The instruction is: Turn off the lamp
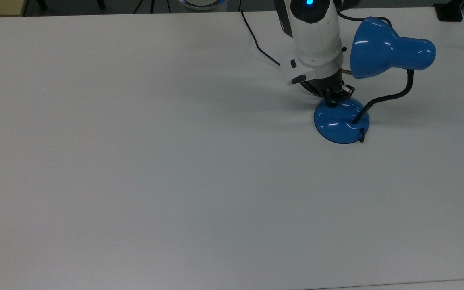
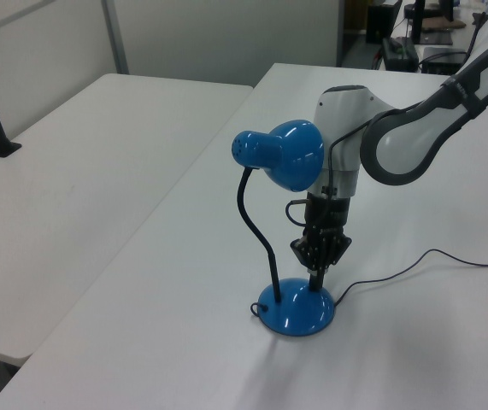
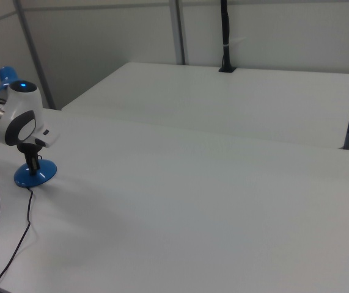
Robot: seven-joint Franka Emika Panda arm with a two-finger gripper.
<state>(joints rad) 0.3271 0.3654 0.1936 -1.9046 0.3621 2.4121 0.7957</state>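
Top view: the lamp [image 1: 341, 120] stands on the white surface [image 1: 135, 161] near the top view's upper right, its round blue base flat on the surface, its black neck curving up toward the top view's right to the blue shade, which points toward the top view's left. The gripper [image 1: 331, 102] points down at the far edge of the base, with its tip touching or just above the blue dome. In the left view the gripper [image 2: 315, 279] comes straight down onto the base of the lamp [image 2: 296, 309], its fingers pressed together into one narrow point. A black cord [image 2: 414, 263] trails off across the surface toward the left view's right.
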